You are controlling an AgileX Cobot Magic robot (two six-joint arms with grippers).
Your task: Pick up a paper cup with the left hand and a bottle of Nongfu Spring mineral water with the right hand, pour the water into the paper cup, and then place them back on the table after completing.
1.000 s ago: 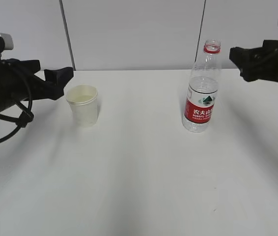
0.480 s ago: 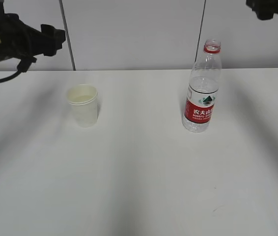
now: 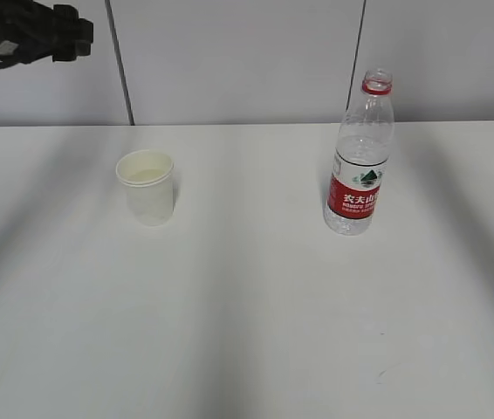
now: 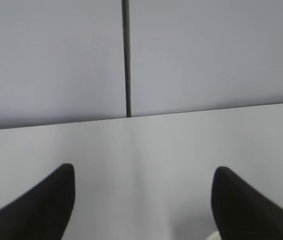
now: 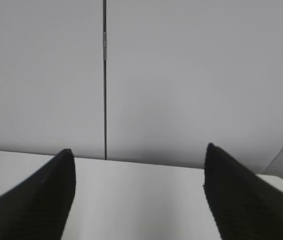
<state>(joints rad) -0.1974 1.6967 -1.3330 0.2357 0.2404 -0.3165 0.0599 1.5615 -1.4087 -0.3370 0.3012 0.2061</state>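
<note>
Now your jaws are both gaping empty, left hand (image 3: pixel 71 37) hanging high above the far-left desk (image 3: pixel 247 332) edge, paper cup (image 3: pixel 147 187) standing well below.

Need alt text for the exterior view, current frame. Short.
A white paper cup and an uncapped water bottle with a red label stand upright and well apart on a white table, cup left, bottle right. The left gripper is raised in the top-left corner, holding nothing; the right arm is out of frame.
</note>
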